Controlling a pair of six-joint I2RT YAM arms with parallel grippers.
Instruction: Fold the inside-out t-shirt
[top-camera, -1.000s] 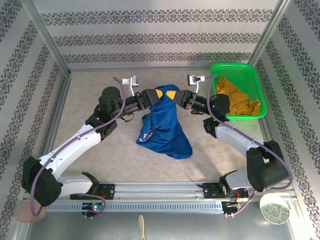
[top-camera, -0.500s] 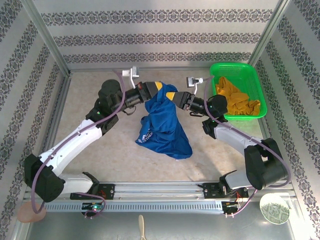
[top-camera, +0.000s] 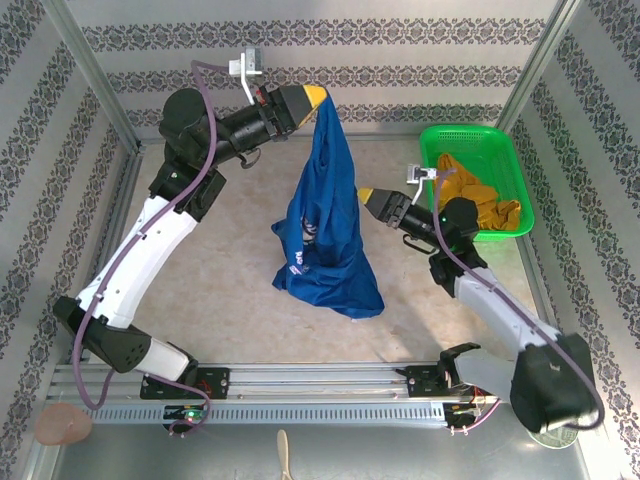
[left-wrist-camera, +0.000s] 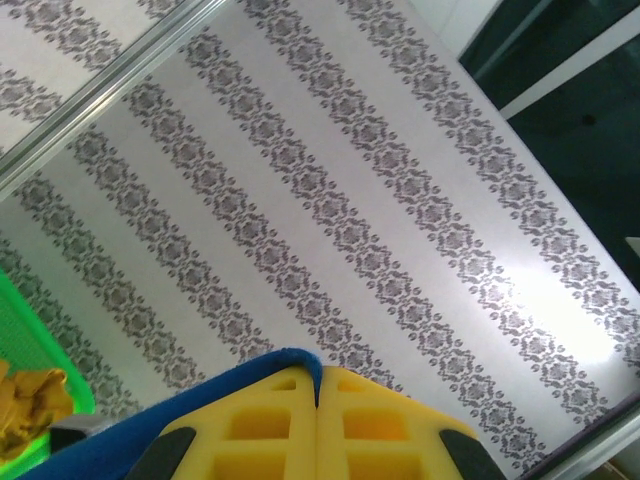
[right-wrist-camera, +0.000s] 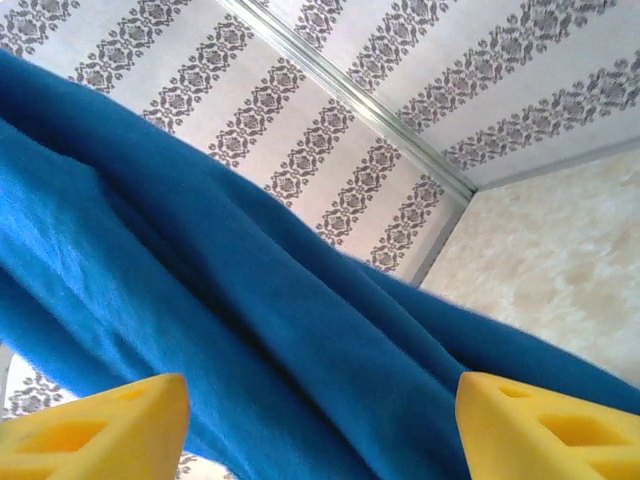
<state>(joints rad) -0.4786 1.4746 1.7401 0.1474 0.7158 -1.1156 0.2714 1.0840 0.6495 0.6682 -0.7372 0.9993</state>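
- Step in hand: lifting and opening out the garment; no fold has been made yet. The left gripper (top-camera: 313, 96), at the upper centre of the top view, is clamped on a pinch of the inside-out t-shirt (top-camera: 325, 230). In the left wrist view a blue cloth edge is nipped between its closed yellow fingers (left-wrist-camera: 260, 420).
- Position of the shirt: it hangs as a narrow blue drape from that grip. Its lower part lies bunched on the bench (top-camera: 200, 290) at the centre of the frame, crumpled rather than spread.
- The right gripper (top-camera: 364, 193), right of centre, sits just beside the right edge of the hanging cloth. Its fingers (right-wrist-camera: 95, 435) stand wide apart and hold nothing; blue cloth crosses the right wrist view beyond them.
- Bystanders: the green basket (top-camera: 470, 131), upper right, holds a mustard garment (top-camera: 475, 200). Both are well apart from the shirt.
- Next move, as a judgement: the right gripper needs a second hold on the hanging edge, so that the shirt can be stretched between both grippers and laid flat. Which hem or seam lies nearest cannot be told.
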